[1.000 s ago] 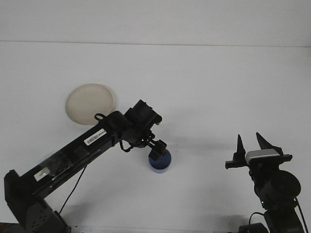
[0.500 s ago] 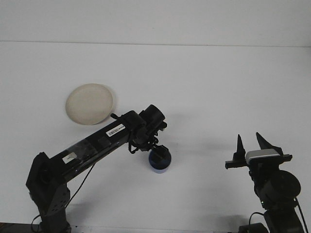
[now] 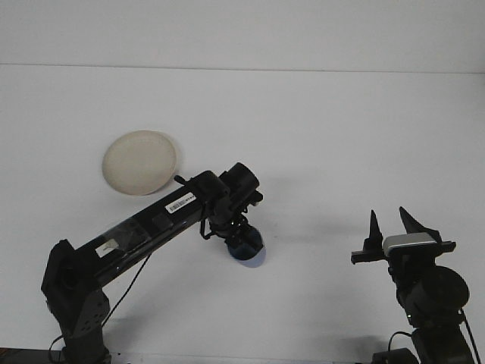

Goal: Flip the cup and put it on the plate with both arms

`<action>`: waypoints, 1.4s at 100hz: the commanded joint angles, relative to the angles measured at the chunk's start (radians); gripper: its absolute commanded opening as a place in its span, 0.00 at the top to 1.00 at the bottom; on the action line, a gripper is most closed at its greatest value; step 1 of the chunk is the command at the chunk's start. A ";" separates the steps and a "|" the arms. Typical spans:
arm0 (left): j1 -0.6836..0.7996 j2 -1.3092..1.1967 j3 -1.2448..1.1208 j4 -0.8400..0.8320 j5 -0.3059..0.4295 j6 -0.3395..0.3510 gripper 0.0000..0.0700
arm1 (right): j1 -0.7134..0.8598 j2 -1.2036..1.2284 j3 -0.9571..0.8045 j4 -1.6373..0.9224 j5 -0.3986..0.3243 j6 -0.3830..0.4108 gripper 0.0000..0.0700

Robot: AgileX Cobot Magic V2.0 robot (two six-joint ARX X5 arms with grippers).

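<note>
A: Plate point(image 3: 140, 162)?
B: Cream, round, nothing in it. Sits up and to the left of the left gripper point(image 3: 241, 240), well apart, w/ the arm between.
A: Cup point(image 3: 248, 249)?
B: Blue, right at the left gripper, tilted, pale underside showing. Inside partly visible. Fingers closed on the cup.
A: Right gripper point(image 3: 388, 224)?
B: Far right of cup, fingers spread apart, pointing up, nothing held.
</note>
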 commanded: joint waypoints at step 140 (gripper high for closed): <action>0.780 0.194 0.369 -0.097 -0.161 0.049 0.99 | 0.001 0.004 0.004 0.009 0.004 -0.001 0.46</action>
